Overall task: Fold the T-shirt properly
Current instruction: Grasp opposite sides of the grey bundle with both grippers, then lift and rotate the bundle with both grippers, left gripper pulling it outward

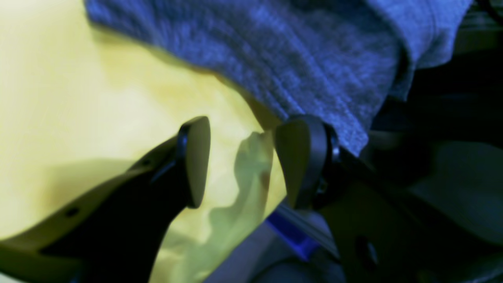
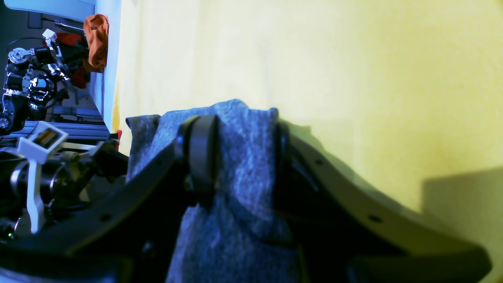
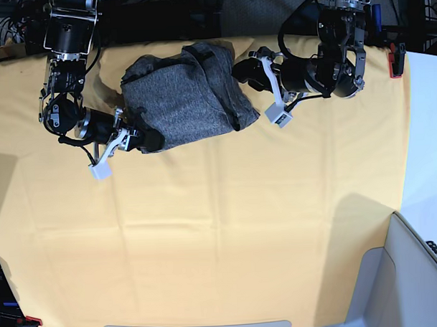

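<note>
Two tools work opposite ends of the T-shirt (image 3: 184, 100), which lies bunched at upper centre of the base view on the yellow-orange cloth (image 3: 228, 235) covering the surface. Only the right wrist view shows the grip: the right tool (image 2: 239, 157) has its jaws pressed against a fold of grey knit on both sides. Only the left wrist view shows the left tool (image 1: 239, 161) with jaws apart, nothing but cloth between them, the shirt's edge just above its right finger. The base view places the left tool at the shirt's upper-right end, near the surface's far edge. Below the shirt the cloth spreads wide and bare.
</note>
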Tool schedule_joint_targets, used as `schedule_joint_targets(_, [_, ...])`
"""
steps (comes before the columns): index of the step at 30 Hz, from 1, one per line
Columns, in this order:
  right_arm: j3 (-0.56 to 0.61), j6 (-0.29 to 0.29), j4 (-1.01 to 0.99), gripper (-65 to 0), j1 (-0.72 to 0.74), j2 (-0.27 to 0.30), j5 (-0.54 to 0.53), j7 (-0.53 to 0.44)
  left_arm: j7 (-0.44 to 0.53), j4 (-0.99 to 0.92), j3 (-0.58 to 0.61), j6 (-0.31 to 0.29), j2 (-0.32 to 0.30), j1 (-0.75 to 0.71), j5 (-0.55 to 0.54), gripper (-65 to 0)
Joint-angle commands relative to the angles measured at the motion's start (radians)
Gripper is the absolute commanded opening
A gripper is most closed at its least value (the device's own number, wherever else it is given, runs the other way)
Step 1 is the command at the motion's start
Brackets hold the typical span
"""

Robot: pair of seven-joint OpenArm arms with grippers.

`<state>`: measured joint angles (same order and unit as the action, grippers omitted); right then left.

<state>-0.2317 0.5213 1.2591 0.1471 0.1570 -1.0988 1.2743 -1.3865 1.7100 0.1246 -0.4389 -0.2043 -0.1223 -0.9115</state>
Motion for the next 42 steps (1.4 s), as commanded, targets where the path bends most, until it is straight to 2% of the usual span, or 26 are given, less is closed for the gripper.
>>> schedule_joint_targets(1, [-0.001, -0.010, 0.003, -45.1, 0.006, -0.004, -0.010, 0.015, -0.010, -0.024, 0.017, -0.002, 0.001, 0.016, -0.022, -32.5])
schedule_joint_targets(7, [-0.001, -0.013, 0.003, -37.4, 0.006, -0.004, -0.010, 0.015, -0.010, -0.089, 0.097, -0.002, -0.002, 0.020, -0.137, -30.8])
schedule_joint_targets(14, [-0.002, -0.013, 0.003, -37.2, 0.006, -0.004, -0.010, 0.015, -0.010, -0.090, 0.111, -0.002, -0.004, 0.037, -0.214, -30.8])
schedule_joint_targets(20, [-0.002, -0.013, 0.003, -37.2, 0.003, -0.004, -0.010, 0.014, -0.010, -0.090, 0.116, -0.002, -0.004, 0.036, -0.215, -30.8])
schedule_joint_targets(27, [0.002, -0.013, 0.006, -38.0, -0.001, -0.026, -0.010, 0.014, -0.010, -0.140, 0.116, -0.002, 0.004, 0.039, -0.215, -30.9])
schedule_joint_targets(30, [0.004, -0.013, 0.009, -45.8, -0.001, -0.035, -0.008, 0.014, -0.010, -0.186, 0.114, -0.002, 0.007, 0.042, -0.215, -31.3])
schedule_joint_targets(32, [0.004, -0.011, 0.009, -52.8, -0.001, -0.038, -0.005, 0.014, -0.010, -0.198, 0.108, -0.002, 0.022, 0.043, -0.215, -35.2])
schedule_joint_targets(34, [0.005, -0.010, 0.011, -56.7, -0.002, -0.038, -0.005, 0.015, -0.003, -0.198, 0.108, -0.002, 0.027, 0.043, -0.215, -42.7])
schedule_joint_targets(38, [0.005, -0.010, 0.012, -56.7, -0.005, -0.038, -0.005, 0.020, 0.003, -0.198, 0.108, -0.001, 0.027, 0.065, -0.212, -58.1])
schedule_joint_targets(42, [0.004, -0.010, 0.081, -56.7, -0.048, -0.035, -0.008, 0.020, -0.009, -0.199, 0.108, 0.024, 0.024, 0.114, -0.212, -65.0])
